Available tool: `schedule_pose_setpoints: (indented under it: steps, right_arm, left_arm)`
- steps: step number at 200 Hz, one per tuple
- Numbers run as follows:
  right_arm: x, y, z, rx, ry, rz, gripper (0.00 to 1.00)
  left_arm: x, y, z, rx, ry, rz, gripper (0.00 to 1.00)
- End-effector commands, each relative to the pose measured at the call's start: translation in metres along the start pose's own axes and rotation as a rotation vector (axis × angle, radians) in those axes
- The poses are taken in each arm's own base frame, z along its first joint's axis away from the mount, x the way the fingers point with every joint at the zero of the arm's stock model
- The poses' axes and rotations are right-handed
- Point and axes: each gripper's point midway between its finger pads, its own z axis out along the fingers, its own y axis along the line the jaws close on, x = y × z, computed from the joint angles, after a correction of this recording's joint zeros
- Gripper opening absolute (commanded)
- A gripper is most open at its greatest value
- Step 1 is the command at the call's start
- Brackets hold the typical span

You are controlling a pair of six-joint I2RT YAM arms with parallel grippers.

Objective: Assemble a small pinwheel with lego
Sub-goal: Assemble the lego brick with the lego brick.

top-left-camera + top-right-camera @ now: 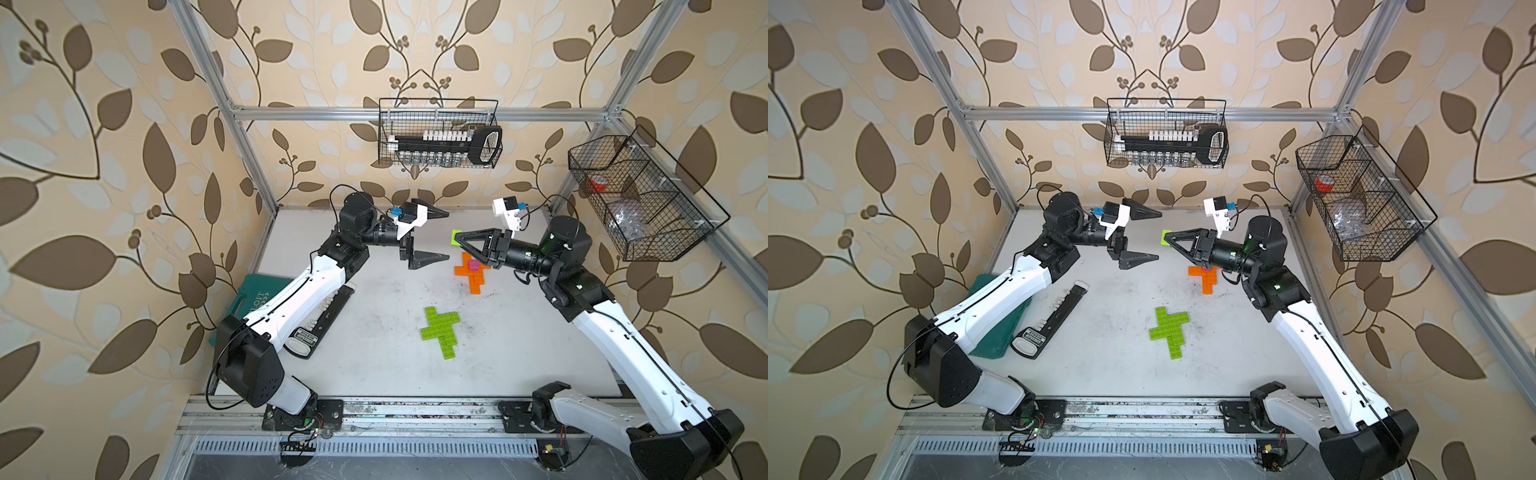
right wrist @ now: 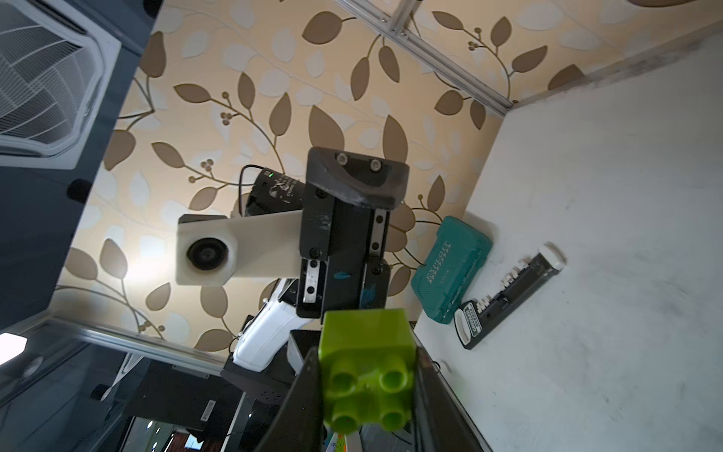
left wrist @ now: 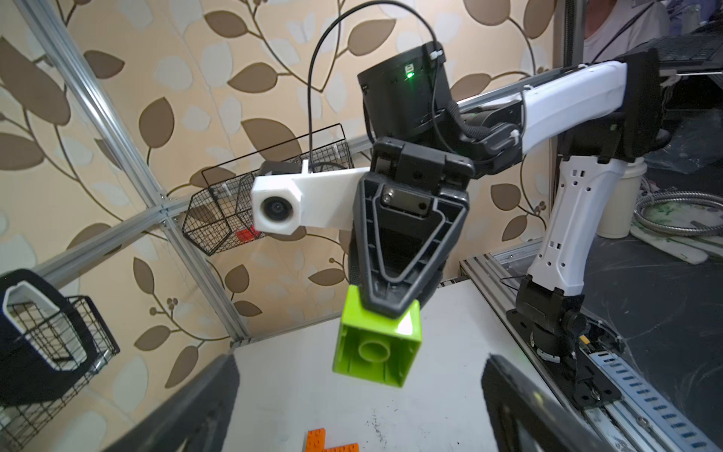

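Observation:
My right gripper (image 1: 458, 240) is shut on a small lime-green square lego brick (image 1: 453, 237), held in the air above the table's back middle. The brick's hollow underside (image 3: 377, 344) faces my left gripper (image 1: 448, 235), and its studs (image 2: 367, 371) face the right wrist. The left gripper stands wide open, level with the brick, with a gap between them and nothing between its fingers (image 3: 219, 395). An orange lego cross (image 1: 471, 276) with a pink brick (image 1: 473, 265) on its centre lies under the right gripper. A lime-green lego cross (image 1: 441, 330) lies flat at mid-table.
A teal tool case (image 1: 253, 299) and a black bit holder (image 1: 324, 320) lie at the table's left under the left arm. A wire basket (image 1: 440, 133) hangs on the back wall and another wire basket (image 1: 640, 199) on the right wall.

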Motion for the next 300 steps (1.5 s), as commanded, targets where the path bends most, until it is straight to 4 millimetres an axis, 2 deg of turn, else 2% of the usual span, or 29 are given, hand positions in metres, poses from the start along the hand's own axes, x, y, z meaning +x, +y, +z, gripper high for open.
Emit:
schedule_pose_setpoints:
  steps: [1, 17, 32, 60, 79, 103, 120, 136, 152, 176, 200, 233, 257, 300]
  right_arm:
    - [0.004, -0.063, -0.023, 0.373, -0.038, -0.079, 0.00]
    - [0.006, -0.101, -0.042, 0.588, -0.065, -0.098, 0.00]
    - [0.011, -0.128, -0.054, 0.740, -0.074, -0.113, 0.00]
    - [0.040, -0.155, -0.052, 0.928, 0.052, -0.238, 0.00]
    - [0.062, -0.164, -0.044, 1.045, 0.133, -0.361, 0.00]
    - [0.093, -0.186, -0.039, 1.124, 0.255, -0.313, 0.00]
    - [0.118, -0.201, -0.038, 1.156, 0.360, -0.272, 0.00]
    - [0.132, -0.216, -0.042, 1.211, 0.420, -0.235, 0.00]
    - [0.146, -0.229, -0.044, 1.245, 0.478, -0.202, 0.00]
    - [0.168, -0.248, -0.030, 1.241, 0.590, -0.152, 0.00]
    - [0.175, -0.260, -0.009, 1.223, 0.641, -0.134, 0.00]
    - [0.179, -0.278, 0.007, 1.252, 0.686, -0.122, 0.00]
    - [0.182, -0.289, 0.013, 1.278, 0.707, -0.115, 0.00]
    - [0.177, -0.292, 0.026, 1.280, 0.697, -0.113, 0.00]
  left_arm:
    - [-0.006, -0.009, -0.009, -0.116, 0.070, -0.117, 0.99]
    - [0.022, -0.019, -0.009, -0.221, 0.170, -0.209, 0.99]
    - [0.051, -0.028, -0.013, -0.292, 0.249, -0.346, 0.99]
    - [0.108, -0.018, -0.030, -0.539, 0.391, -0.700, 0.99]
    - [0.144, -0.017, -0.045, -0.686, 0.479, -0.879, 0.99]
    - [0.181, -0.021, -0.072, -0.896, 0.576, -1.071, 0.99]
    - [0.200, -0.033, -0.076, -0.936, 0.605, -1.144, 0.99]
    - [0.215, -0.048, -0.077, -0.975, 0.597, -1.164, 0.99]
    - [0.236, -0.069, -0.075, -0.943, 0.593, -1.253, 0.99]
    - [0.263, -0.094, -0.063, -0.863, 0.557, -1.370, 0.99]
    - [0.280, -0.105, -0.062, -0.887, 0.546, -1.418, 0.99]
    - [0.298, -0.116, -0.067, -0.880, 0.501, -1.513, 0.99]
    - [0.300, -0.118, -0.066, -0.861, 0.493, -1.521, 0.99]
    - [0.299, -0.114, -0.068, -0.867, 0.489, -1.521, 0.99]
